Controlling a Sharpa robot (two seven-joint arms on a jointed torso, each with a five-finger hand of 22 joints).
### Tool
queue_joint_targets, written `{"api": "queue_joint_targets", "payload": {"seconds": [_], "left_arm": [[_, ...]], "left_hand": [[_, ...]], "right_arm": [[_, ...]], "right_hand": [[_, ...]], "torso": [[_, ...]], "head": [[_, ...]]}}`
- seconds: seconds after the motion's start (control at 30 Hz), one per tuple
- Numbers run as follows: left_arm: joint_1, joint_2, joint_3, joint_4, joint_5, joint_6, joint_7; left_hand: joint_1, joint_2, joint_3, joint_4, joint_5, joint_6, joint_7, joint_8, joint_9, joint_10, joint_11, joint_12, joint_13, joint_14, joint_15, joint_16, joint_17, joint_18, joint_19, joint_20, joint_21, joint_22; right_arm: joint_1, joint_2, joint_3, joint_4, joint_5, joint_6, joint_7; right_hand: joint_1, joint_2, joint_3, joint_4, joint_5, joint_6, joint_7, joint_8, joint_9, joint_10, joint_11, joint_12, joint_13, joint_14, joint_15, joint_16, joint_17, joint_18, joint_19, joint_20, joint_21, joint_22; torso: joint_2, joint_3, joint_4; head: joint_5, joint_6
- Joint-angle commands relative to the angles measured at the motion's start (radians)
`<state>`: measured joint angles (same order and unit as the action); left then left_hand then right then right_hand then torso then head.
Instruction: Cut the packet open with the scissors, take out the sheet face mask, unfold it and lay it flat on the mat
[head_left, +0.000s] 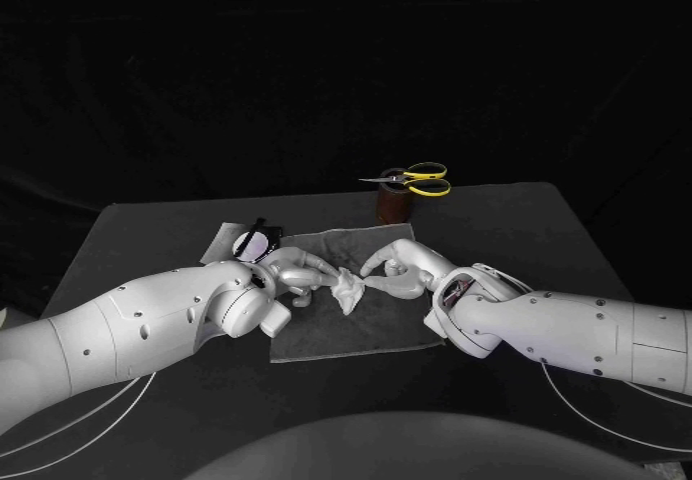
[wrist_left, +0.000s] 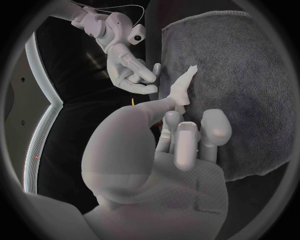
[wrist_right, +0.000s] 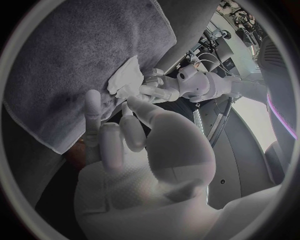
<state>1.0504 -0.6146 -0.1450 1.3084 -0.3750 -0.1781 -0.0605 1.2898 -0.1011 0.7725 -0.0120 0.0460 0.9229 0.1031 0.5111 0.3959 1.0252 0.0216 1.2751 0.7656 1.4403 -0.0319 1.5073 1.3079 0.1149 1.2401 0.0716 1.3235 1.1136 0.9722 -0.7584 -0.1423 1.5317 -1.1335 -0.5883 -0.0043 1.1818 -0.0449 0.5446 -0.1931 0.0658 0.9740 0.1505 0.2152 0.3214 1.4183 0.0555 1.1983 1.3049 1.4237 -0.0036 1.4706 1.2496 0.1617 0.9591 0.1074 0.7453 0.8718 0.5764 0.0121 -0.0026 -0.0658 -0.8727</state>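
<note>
Hanging in a crumpled white wad, the face mask (head_left: 348, 291) was pinched in the fingers of the left hand (head_left: 296, 272) just above the middle of the grey mat (head_left: 361, 335), which lay at the centre of the black table (head_left: 548, 220). The right hand (head_left: 400, 268) hovered just beside it with its fingers spread and arched, holding nothing and, as far as could be told, not touching the mask. A pale flat piece that looked like the emptied packet (head_left: 231, 238) lay at the mat's far left corner, partly hidden behind the left arm. The yellow-handled scissors (head_left: 415, 180) lay across the top of a brown holder (head_left: 394, 205) near the table's far edge, well apart from both hands. By that showing, the cutting and the taking out seemed done. The mask was not yet unfolded, so opening it out and laying it flat on the mat were left. No brand, label or writing could be read on anything.
</note>
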Motion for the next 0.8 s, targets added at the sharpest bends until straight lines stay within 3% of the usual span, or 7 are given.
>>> {"api": "queue_joint_targets", "payload": {"seconds": [0.03, 0.47, 0.8], "left_arm": [[0.001, -0.002, 0.001, 0.003, 0.082, 0.030, 0.031], [0.001, -0.007, 0.001, 0.012, 0.097, 0.061, 0.027], [0.001, -0.010, 0.001, 0.015, 0.094, 0.070, 0.024]], "left_hand": [[-0.020, 0.011, 0.013, -0.002, 0.003, -0.018, 0.001, 0.007, 0.104, -0.004, 0.001, 0.010, 0.013, 0.005, -0.001, 0.005, 0.015, -0.010, -0.002, 0.000, 0.007, 0.003], [-0.039, 0.020, 0.027, -0.014, 0.003, -0.026, -0.003, 0.017, 0.119, -0.014, -0.004, 0.023, 0.025, 0.002, -0.003, 0.006, 0.013, -0.009, -0.008, 0.000, 0.006, 0.000], [-0.045, 0.024, 0.030, -0.017, 0.002, -0.027, -0.006, 0.021, 0.125, -0.018, -0.006, 0.027, 0.027, -0.001, -0.005, 0.006, 0.010, -0.008, -0.011, -0.001, 0.005, -0.002]], "right_arm": [[0.001, 0.024, 0.000, -0.024, -0.009, 0.009, -0.021], [0.001, 0.085, -0.001, -0.090, -0.005, 0.057, -0.038], [0.001, 0.102, -0.001, -0.114, -0.009, 0.084, -0.056]], "right_hand": [[-0.014, -0.012, -0.012, 0.003, -0.004, -0.019, 0.005, -0.015, -0.008, -0.004, 0.012, -0.010, -0.006, -0.007, 0.010, -0.004, -0.009, 0.018, 0.004, 0.006, -0.005, -0.002], [-0.042, -0.040, -0.060, 0.023, -0.011, -0.063, 0.023, -0.056, -0.033, -0.027, 0.031, -0.025, -0.020, -0.031, 0.028, -0.010, -0.036, 0.018, -0.001, 0.024, -0.029, -0.015], [-0.033, -0.042, -0.076, 0.024, -0.013, -0.080, 0.028, -0.070, -0.041, -0.041, 0.035, -0.036, -0.030, -0.043, 0.032, -0.013, -0.051, 0.019, -0.001, 0.028, -0.038, -0.019]], "torso": [[0.000, -0.0005, -0.0010], [0.000, -0.0003, -0.0004], [0.000, -0.0001, -0.0011]], "head": [[-0.001, 0.000], [-0.001, 0.000], [-0.001, 0.000]]}}
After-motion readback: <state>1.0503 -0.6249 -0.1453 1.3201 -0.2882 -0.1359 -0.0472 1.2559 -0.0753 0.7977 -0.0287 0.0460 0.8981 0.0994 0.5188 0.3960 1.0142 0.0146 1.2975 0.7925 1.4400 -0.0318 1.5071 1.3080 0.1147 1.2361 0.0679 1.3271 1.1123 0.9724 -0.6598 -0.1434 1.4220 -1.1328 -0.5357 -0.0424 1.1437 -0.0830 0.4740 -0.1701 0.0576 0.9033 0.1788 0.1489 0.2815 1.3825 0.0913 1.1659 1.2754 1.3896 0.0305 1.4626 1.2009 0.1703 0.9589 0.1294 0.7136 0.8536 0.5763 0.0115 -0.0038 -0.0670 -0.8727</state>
